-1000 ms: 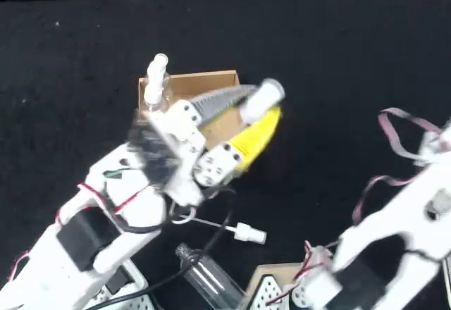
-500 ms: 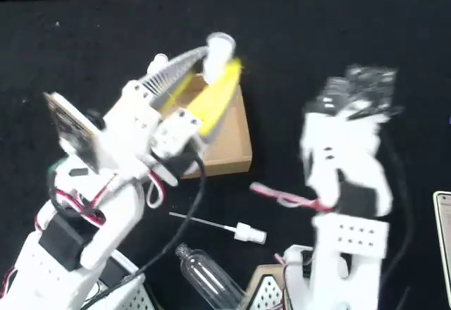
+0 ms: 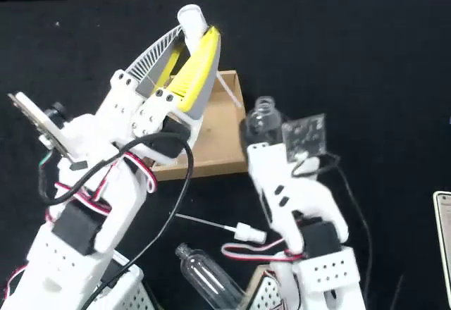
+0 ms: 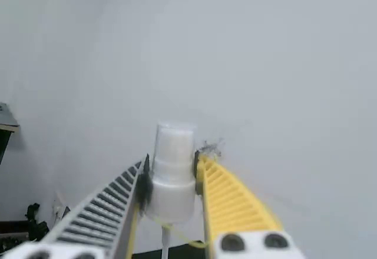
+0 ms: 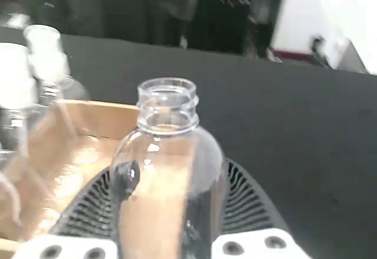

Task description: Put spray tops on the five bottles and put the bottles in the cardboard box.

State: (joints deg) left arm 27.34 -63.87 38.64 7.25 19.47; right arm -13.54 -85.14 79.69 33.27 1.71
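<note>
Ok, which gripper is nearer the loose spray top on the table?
Right. The right gripper, holding a bottle, is beyond the loose spray top; the left gripper is farther, past the box.

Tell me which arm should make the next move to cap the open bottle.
Left. Its end effector grips a spray top high above the cardboard box. The right end effector holds the uncapped bottle upright at the box's edge, so it likely only needs to steady it.

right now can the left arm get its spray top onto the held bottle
Probably yes: the bottle is held upright, neck open, beside the cardboard box, with nothing between it and the raised spray top.
</note>
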